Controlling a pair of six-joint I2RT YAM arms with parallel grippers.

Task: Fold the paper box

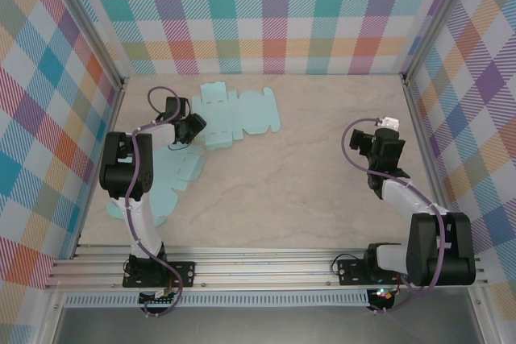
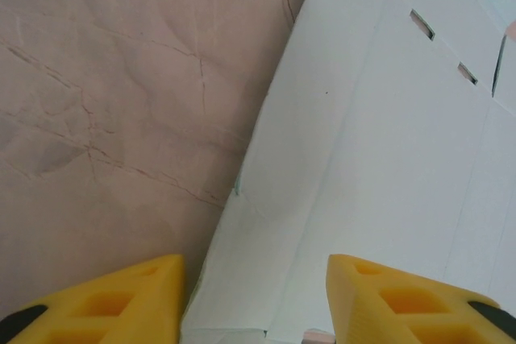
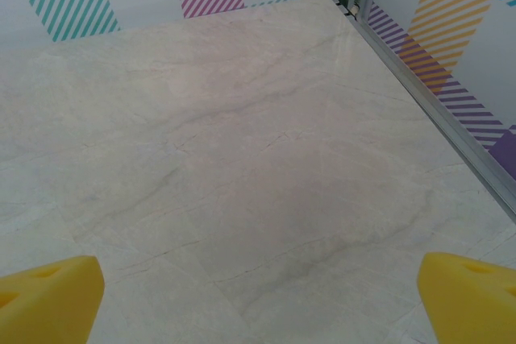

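Left gripper [image 2: 251, 279] half-spread, pinching nothing | poised over left edge of flat paper box [image 1: 242, 110] | sheet lying rightward | right gripper [image 3: 260, 279] wide apart, well off

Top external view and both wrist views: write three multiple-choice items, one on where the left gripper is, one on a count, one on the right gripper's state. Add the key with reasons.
1. Where is the left gripper?
A) over an edge of the far paper sheet
B) by the right wall
C) above the rail

2. How many flat light-blue sheets lie on the table?
A) one
B) two
C) four

3. The right gripper is:
A) shut on a sheet
B) open over bare table
C) shut on nothing

Key:
1 A, it straddles that sheet's edge.
2 B, the far paper sheet plus the near sheet.
3 B, its jaws stand wide apart above bare marble.
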